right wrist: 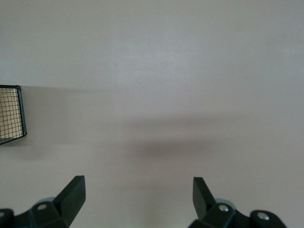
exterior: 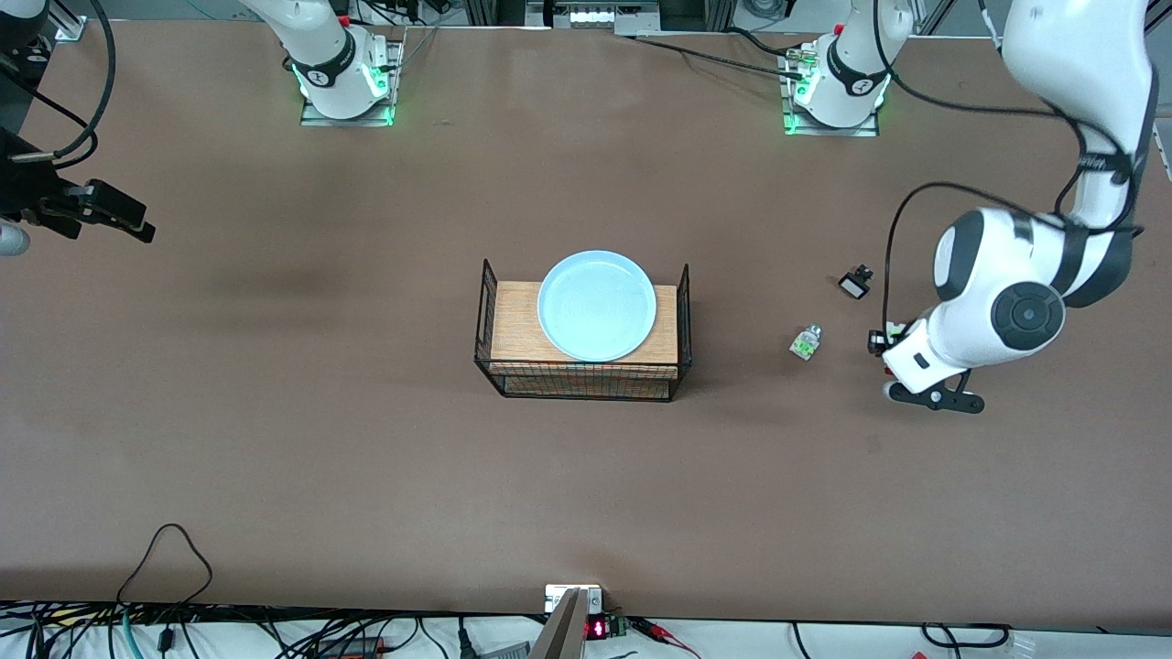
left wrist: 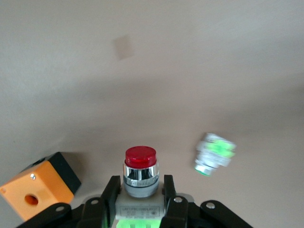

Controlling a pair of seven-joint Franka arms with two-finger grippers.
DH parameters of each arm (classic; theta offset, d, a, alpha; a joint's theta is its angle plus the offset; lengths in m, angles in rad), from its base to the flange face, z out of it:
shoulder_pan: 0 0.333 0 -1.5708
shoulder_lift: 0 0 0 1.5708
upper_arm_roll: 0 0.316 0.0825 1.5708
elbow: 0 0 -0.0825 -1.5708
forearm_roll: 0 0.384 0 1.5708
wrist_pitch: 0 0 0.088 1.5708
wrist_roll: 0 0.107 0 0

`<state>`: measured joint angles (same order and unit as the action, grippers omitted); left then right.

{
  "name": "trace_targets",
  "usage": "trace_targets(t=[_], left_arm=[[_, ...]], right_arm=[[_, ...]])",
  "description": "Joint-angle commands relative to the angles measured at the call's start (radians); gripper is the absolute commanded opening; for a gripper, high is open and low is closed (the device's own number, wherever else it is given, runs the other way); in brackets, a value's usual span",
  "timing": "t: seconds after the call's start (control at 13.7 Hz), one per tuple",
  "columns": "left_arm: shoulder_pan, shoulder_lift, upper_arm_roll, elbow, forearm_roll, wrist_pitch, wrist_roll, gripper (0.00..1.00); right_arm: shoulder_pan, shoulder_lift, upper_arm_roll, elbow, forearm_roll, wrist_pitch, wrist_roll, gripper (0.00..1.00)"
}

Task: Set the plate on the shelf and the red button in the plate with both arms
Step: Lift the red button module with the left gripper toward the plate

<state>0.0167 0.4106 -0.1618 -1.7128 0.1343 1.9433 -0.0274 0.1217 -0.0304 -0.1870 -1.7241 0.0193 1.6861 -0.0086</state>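
Observation:
The pale blue plate (exterior: pixel 597 305) lies on the wooden top of a black wire rack (exterior: pixel 582 383) at the middle of the table. My left gripper (exterior: pixel 877 342) is shut on the red button (left wrist: pixel 140 171), its fingers (left wrist: pixel 110 192) clamping the white body with the red cap pointing away from the wrist. It holds the button over the table toward the left arm's end, next to the white-green piece (exterior: pixel 806 341). My right gripper (exterior: pixel 101 215) is open and empty over bare table at the right arm's end; its fingers (right wrist: pixel 76 190) stand wide apart.
The white-green piece without a cap (left wrist: pixel 214 154) and the orange box with black base (left wrist: pixel 38 187) lie on the table near my left gripper; the box does not show in the front view (exterior: pixel 856 281). A corner of the wire rack (right wrist: pixel 10 114) shows in the right wrist view.

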Motion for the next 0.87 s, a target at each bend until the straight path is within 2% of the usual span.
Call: trace_targets(t=[0.0,0.29,0.51,0.66,0.8], left_arm=[[-0.01,0.008,-0.141,0.16,0.004,-0.125,-0.147,0.19],[-0.041,0.016,-0.316,0.264,-0.172,-0.132,-0.441,0.18],[-0.205,0.069,-0.321,0.332,-0.168,-0.116,-0.586,0.18],[-0.265,0.127,-0.32,0.375,-0.163,-0.058,-0.67,0.18],[-0.325,0.17,-0.317,0.375,-0.067,0.012,-0.73,0.18]], right_arm=[[0.007,-0.008,0.004,-0.008,-0.013,-0.016,-0.011,1.0],[0.009,-0.003,0.009,-0.002,-0.012,-0.005,-0.011,1.0],[0.012,-0.003,0.009,0.0,-0.012,-0.006,-0.011,1.0],[0.013,-0.003,0.009,0.008,-0.012,-0.006,-0.011,1.0],[0.013,-0.003,0.009,0.008,-0.012,-0.006,-0.011,1.0]])
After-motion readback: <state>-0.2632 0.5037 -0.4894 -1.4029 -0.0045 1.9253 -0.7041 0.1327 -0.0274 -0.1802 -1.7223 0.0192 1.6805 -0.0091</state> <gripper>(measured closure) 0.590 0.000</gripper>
